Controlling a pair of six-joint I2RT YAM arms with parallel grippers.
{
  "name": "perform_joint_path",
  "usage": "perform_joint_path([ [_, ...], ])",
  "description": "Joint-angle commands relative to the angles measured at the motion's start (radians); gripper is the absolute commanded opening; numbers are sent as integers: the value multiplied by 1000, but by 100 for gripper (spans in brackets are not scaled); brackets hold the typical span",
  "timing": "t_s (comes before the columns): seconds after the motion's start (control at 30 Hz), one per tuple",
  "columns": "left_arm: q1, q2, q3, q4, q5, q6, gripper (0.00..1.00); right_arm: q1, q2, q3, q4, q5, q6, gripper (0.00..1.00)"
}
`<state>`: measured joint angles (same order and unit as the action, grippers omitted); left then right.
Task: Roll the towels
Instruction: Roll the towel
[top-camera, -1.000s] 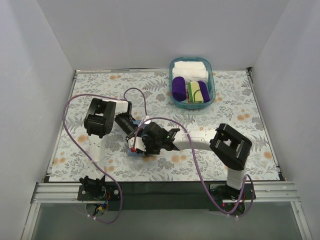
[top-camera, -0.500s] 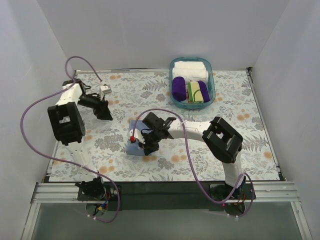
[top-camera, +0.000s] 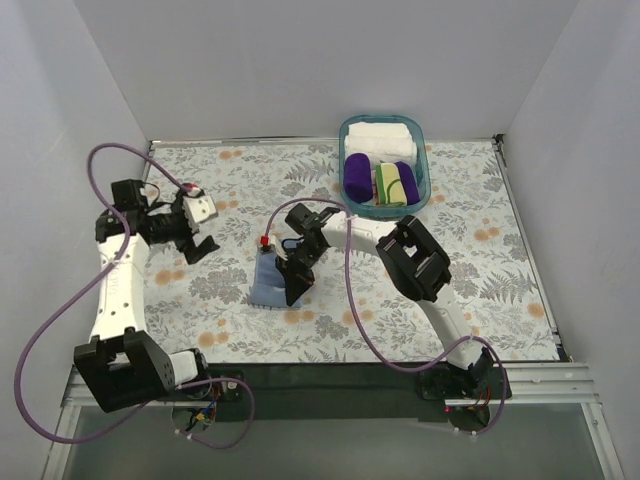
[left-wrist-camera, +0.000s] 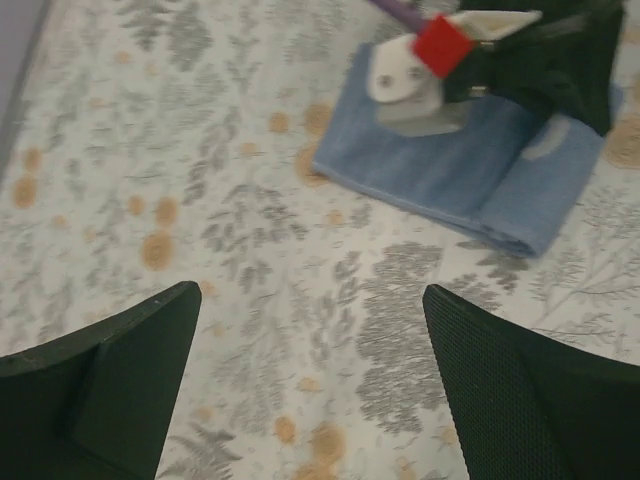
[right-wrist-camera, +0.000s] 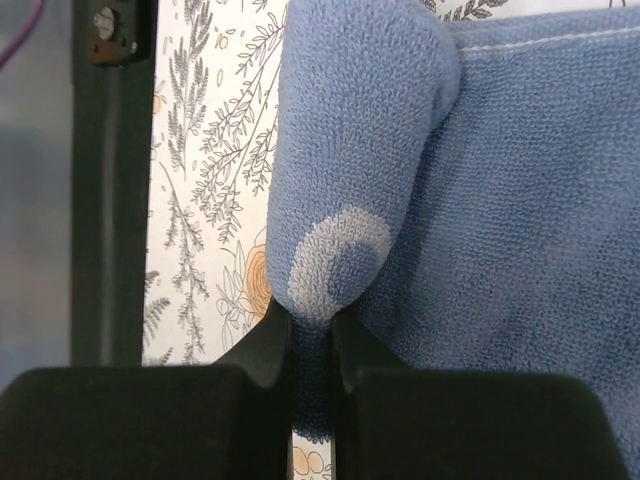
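The light blue towel (top-camera: 268, 287) lies on the flowered table, partly rolled, with its rolled end (right-wrist-camera: 352, 160) toward my right gripper (top-camera: 297, 292). That gripper (right-wrist-camera: 313, 365) is shut on a fold of the blue towel at the roll's end. My left gripper (top-camera: 198, 245) hangs well to the left of the towel, over bare table. In its wrist view, the left gripper (left-wrist-camera: 315, 385) stands open with nothing between its fingers. The blue towel (left-wrist-camera: 470, 175) lies ahead of it. The yellow-green towel (top-camera: 394, 184) sits rolled in the basket.
A teal basket (top-camera: 345, 128) stands at the back right and holds white folded towels (top-camera: 380, 136) and purple rolls (top-camera: 357, 174). Purple cables loop over the table by both arms. The table's dark front rail (right-wrist-camera: 110, 180) lies clear of the towel.
My left gripper has opened, left the blue towel and swung away to the left side of the table. The right gripper stays shut on the towel, its arm swung further back.
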<state>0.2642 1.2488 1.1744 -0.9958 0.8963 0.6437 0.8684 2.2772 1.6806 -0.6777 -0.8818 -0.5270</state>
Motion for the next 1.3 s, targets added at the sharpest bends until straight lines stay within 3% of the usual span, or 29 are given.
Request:
perform_joint_path([
  [0.0, -133, -55, -175, -29, -49, 139, 86, -6, 123, 43, -138, 37, 16, 1],
  [0.07, -221, -136, -269, 72, -106, 113, 85, -20, 168, 79, -172, 3, 34, 1],
  [0.1, -329, -210, -348, 100, -134, 106, 84, -25, 180, 86, -181, -6, 41, 1],
  [0.17, -437, -256, -428, 176, -232, 73, 83, -38, 205, 100, -184, -23, 59, 1],
  [0.23, -615, -293, -523, 255, -360, -26, 76, -46, 228, 111, -189, -37, 71, 1],
  [0.3, -768, -295, -574, 367, -454, -73, 71, -52, 240, 128, -200, -46, 78, 1],
  [0.4, -880, -272, -628, 482, -579, -107, 69, -54, 252, 142, -207, -59, 91, 1],
  [0.67, -962, -175, -694, 684, -734, -111, 62, -58, 263, 160, -227, -49, 98, 1],
  [0.83, -964, -152, -713, 701, -751, -85, 61, -58, 268, 160, -232, -42, 96, 1],
  [0.97, -965, -118, -716, 645, -722, -91, 37, -60, 266, 166, -230, -43, 111, 1],
  [1.0, -964, -112, -710, 614, -711, -98, 28, -62, 265, 168, -229, -43, 122, 6],
  [1.1, -964, -91, -702, 508, -683, -125, 14, -78, 254, 172, -224, -37, 166, 21],
  [1.27, -964, -104, -717, 404, -663, -167, 0, -112, 206, 163, -209, -13, 219, 34],
])
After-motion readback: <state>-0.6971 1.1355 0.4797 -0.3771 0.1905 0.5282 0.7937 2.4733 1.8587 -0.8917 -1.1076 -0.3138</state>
